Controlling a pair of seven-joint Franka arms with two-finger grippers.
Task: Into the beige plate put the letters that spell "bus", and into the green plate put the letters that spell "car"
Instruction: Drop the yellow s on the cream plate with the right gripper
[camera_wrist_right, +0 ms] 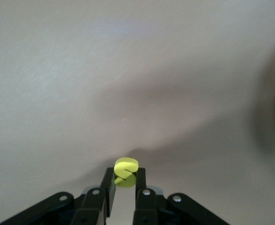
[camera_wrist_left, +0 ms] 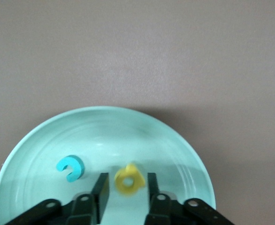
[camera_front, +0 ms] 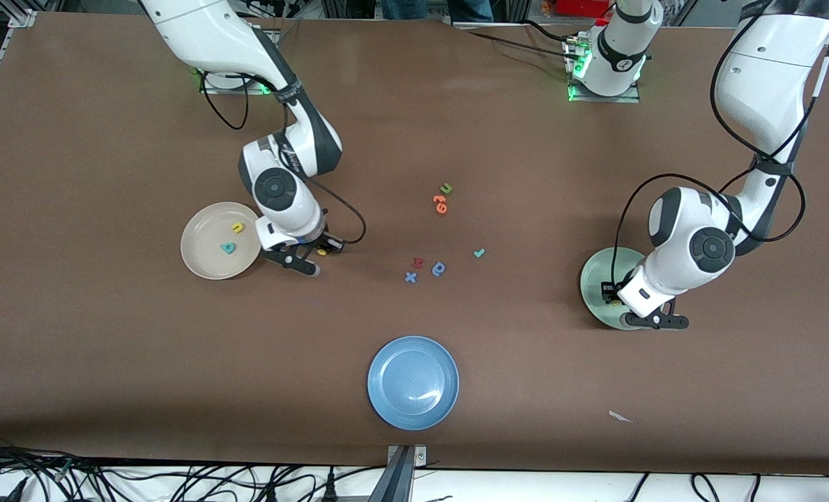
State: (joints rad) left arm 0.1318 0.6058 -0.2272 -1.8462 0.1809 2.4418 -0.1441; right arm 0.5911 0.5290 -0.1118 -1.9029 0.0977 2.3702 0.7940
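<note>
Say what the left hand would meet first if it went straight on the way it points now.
Probably the green plate: the left hand hangs over it, fingers apart around the yellow "a", teal "c" beside. Height above the plate is unclear.

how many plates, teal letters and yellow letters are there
plates: 3 - beige plate, green plate, blue plate
teal letters: 3 - teal b, teal c, teal r
yellow letters: 3 - yellow u, yellow s, yellow a
total: 9

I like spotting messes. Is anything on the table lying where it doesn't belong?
One small thing: a white scrap like torn paper lies alone on the brown table, nearer the front camera than the green plate. It looks like litter, unlike the colourful letters. Nothing looks spilled or broken.
</note>
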